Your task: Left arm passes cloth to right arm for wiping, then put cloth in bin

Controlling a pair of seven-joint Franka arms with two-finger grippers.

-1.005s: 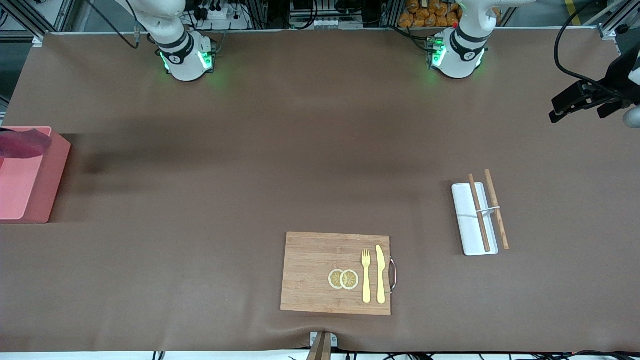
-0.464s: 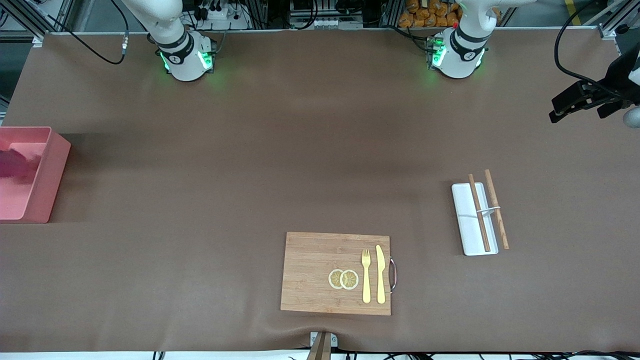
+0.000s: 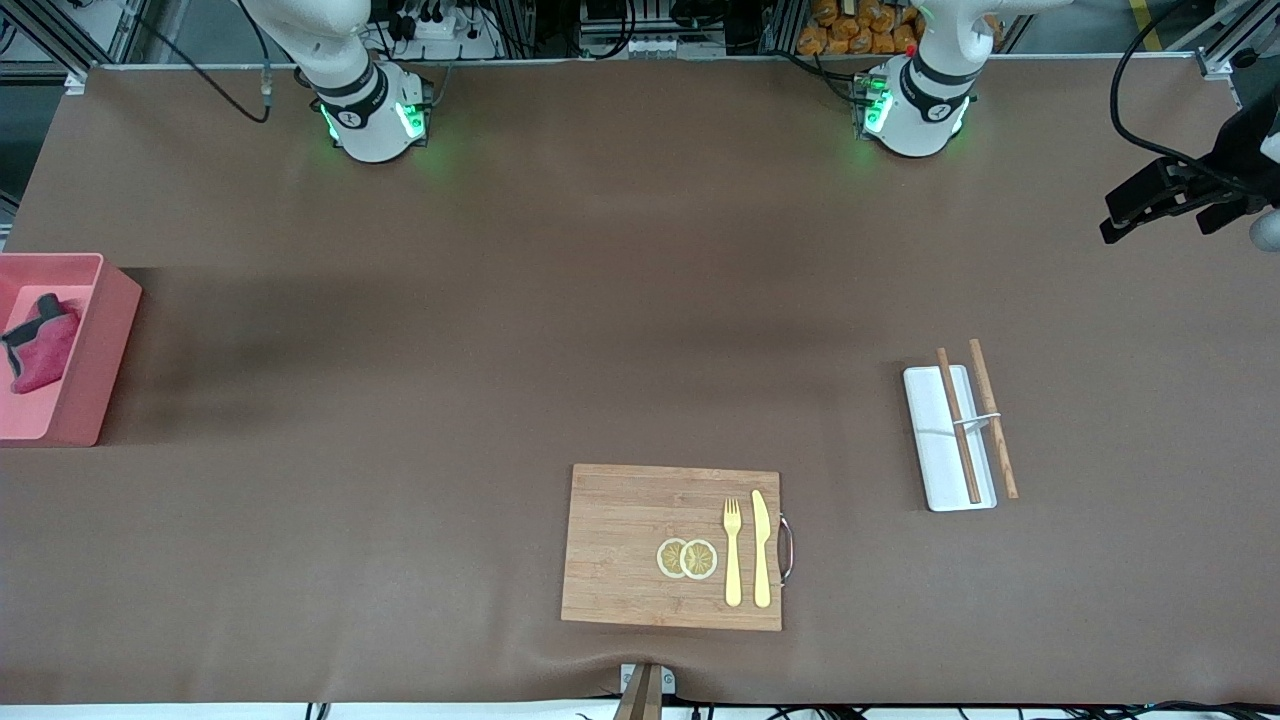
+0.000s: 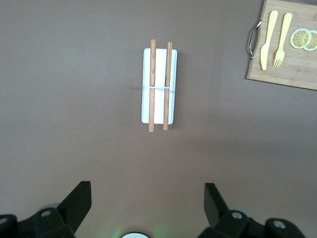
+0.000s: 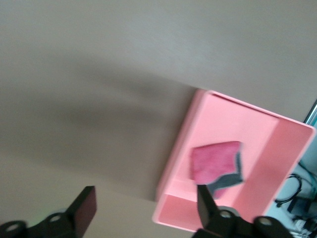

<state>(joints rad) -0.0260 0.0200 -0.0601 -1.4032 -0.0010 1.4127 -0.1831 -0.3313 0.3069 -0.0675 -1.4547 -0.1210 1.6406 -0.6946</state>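
The crimson-pink cloth [image 3: 40, 345] with its black patch lies bunched inside the pink bin [image 3: 112, 320] at the right arm's end of the table. The right wrist view shows the cloth [image 5: 214, 162] on the floor of the bin [image 5: 290, 148]. My right gripper [image 5: 146, 208] is open and empty, up in the air over the table beside the bin; the front view does not show it. My left gripper [image 3: 1125, 215] is open and empty and waits high over the left arm's end of the table; it also shows in the left wrist view [image 4: 147, 203].
A white tray [image 3: 935, 450] with two wooden chopsticks [image 3: 958, 425] lies toward the left arm's end. A wooden cutting board [image 3: 620, 545] with a yellow fork, a knife and lemon slices sits near the front camera. The left wrist view shows the tray [image 4: 159, 104].
The cloth dropped from above the bin's rim and now lies still inside the bin. The right arm has moved a little to the side. The left arm has not moved.
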